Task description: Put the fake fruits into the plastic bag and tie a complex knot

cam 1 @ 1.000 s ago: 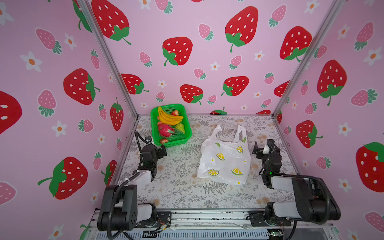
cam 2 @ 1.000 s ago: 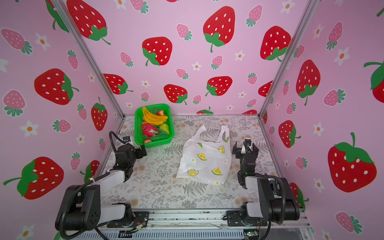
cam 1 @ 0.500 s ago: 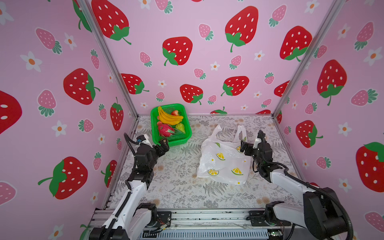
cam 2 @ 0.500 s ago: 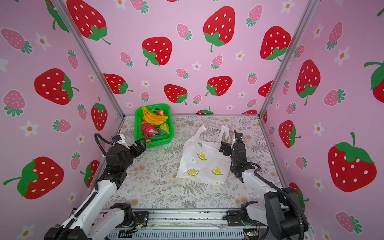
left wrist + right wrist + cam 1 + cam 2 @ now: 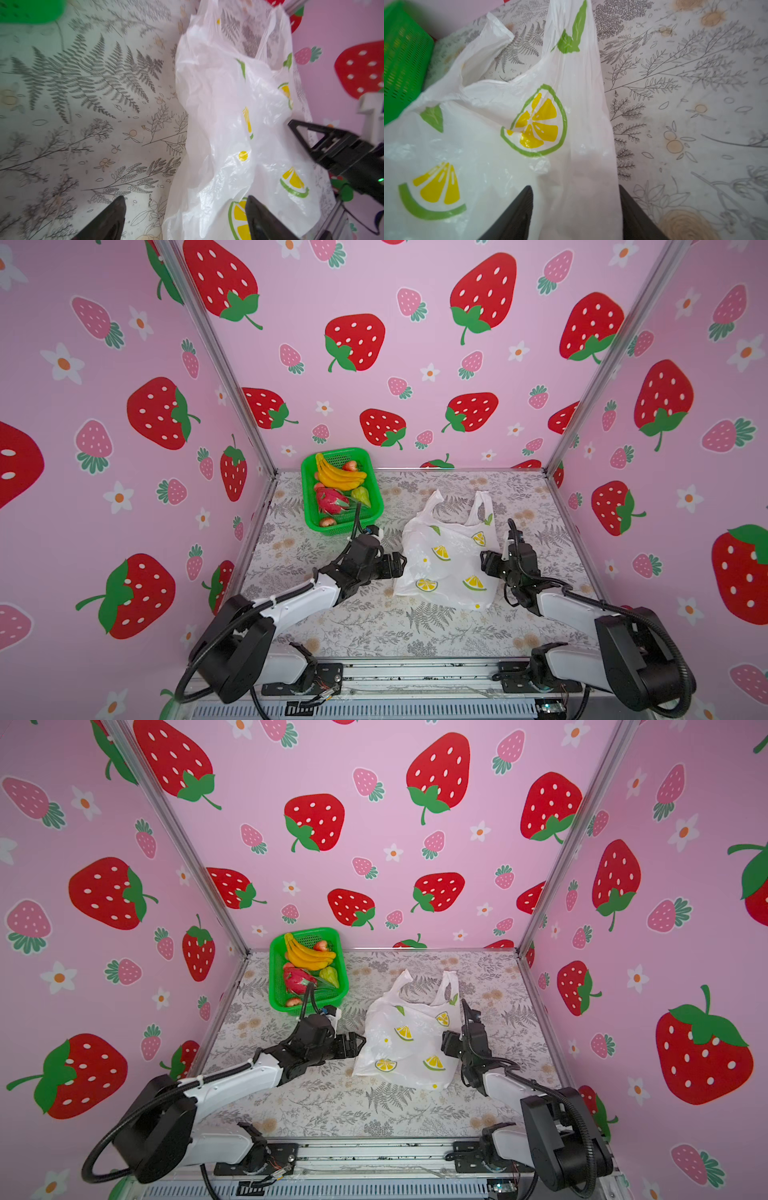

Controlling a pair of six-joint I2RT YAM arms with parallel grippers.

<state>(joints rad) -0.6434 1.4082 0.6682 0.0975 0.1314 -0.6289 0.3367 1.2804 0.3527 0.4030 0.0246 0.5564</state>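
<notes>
The left end effector and right end effector had swung inward since the earlier frame to flank the plastic bag, jaws apart astride its side edges; closing there might pinch both layers, sealing out the fake fruits waiting beyond the left one.

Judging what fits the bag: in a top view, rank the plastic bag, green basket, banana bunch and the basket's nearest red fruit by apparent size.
1. plastic bag
2. green basket
3. banana bunch
4. small red fruit
The basket lies farther from the camera, so its true gap to the bag is unsure.
</notes>
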